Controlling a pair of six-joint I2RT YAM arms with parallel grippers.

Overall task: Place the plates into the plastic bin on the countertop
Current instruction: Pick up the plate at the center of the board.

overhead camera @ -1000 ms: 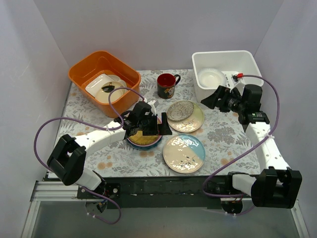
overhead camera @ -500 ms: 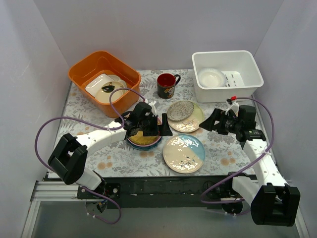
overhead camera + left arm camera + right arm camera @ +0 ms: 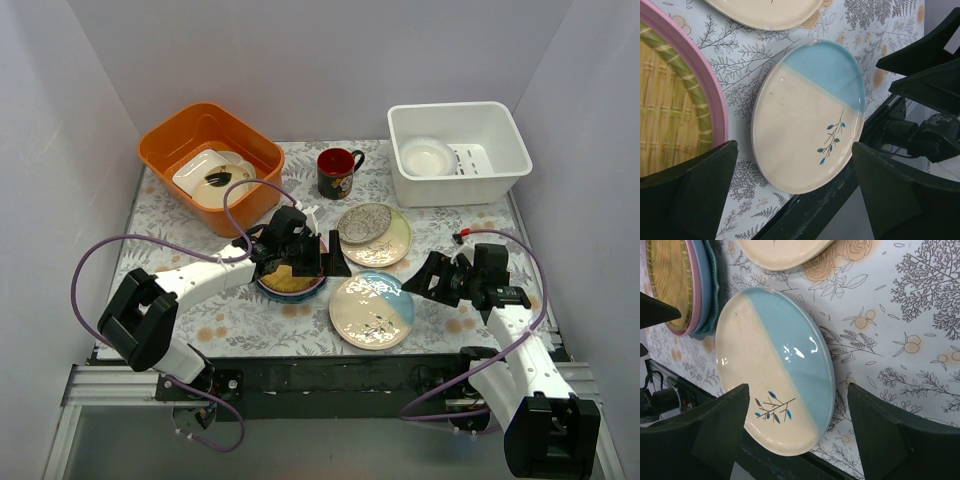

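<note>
Near edge of the countertop (image 3: 452,250): cream-and-blue plate (image 3: 372,309) lies just left of the right gripper (image 3: 420,281)
Its fingers (image 3: 720,432) gape wide; left gripper (image 3: 323,262), also wide, over the yellow plate (image 3: 284,282); plastic bin (image 3: 465,189) far right

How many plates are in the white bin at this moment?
1: a white plate lies on the floor of the bin, toward its left side. The rest of the floor is bare. Another plate could lie hidden under it.
</note>
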